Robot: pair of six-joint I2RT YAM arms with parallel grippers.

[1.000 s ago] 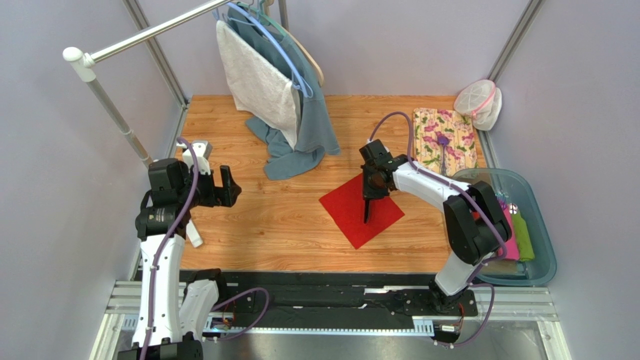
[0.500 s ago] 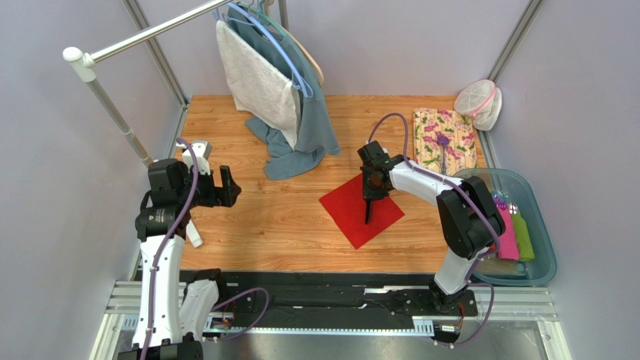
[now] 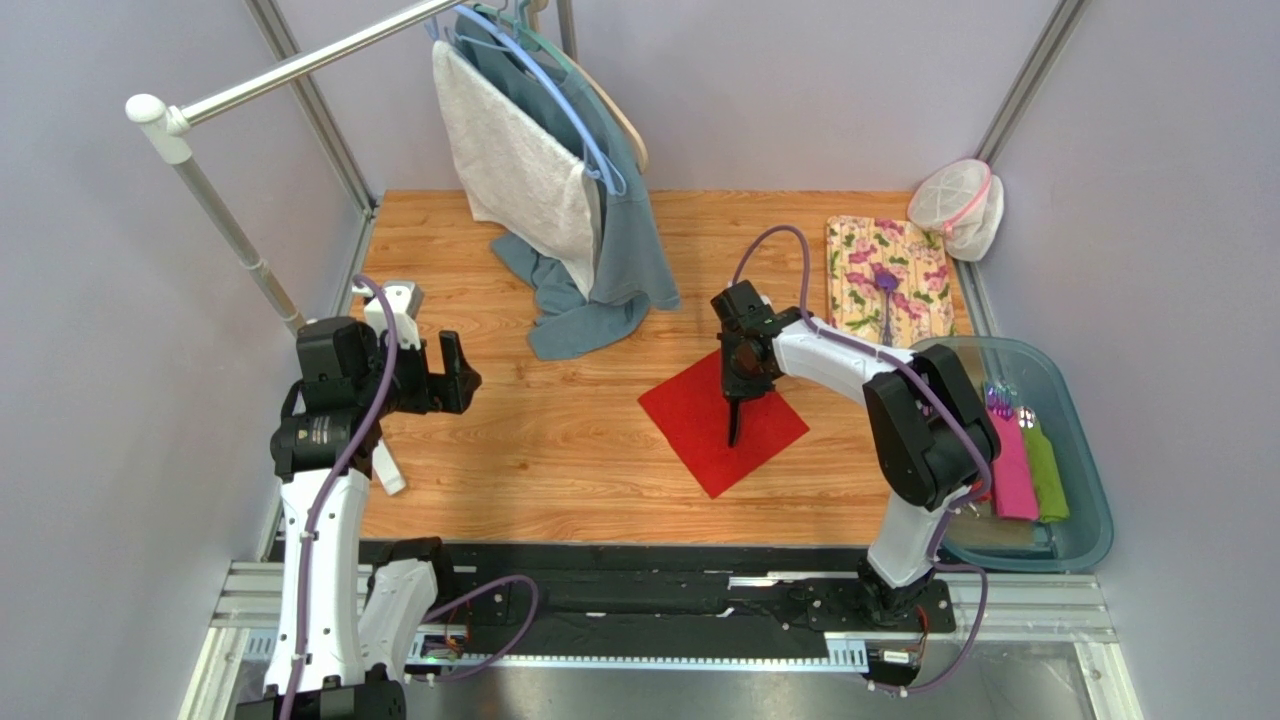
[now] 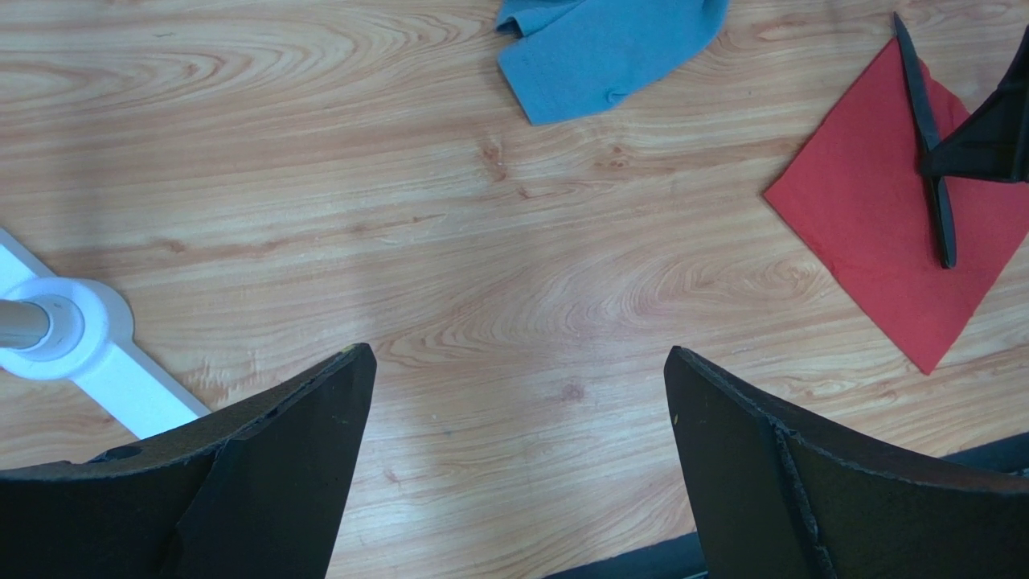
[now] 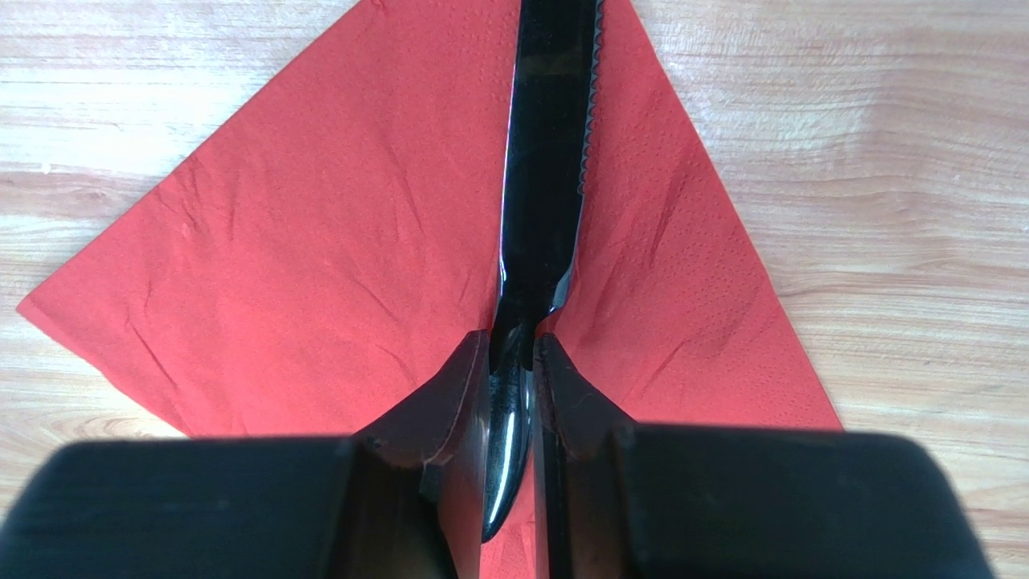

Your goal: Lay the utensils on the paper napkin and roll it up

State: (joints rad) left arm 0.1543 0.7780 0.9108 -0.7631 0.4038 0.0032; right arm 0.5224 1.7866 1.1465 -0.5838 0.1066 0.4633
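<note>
Red paper napkin (image 3: 694,408) lies flat on the wood tabletop (image 3: 571,443), corner toward the arms. Right gripper (image 5: 510,362) is nearly closed, pinching a black serrated knife (image 5: 550,145) above the napkin's diagonal; contact unclear. Left gripper (image 4: 517,362) is spread wide, holding nothing, well apart.

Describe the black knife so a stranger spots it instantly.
Find the wooden tabletop, then the red napkin right of its centre. The knife is the slim black strip over it, serrated along one edge, pinched by the right arm's jaws.
</note>
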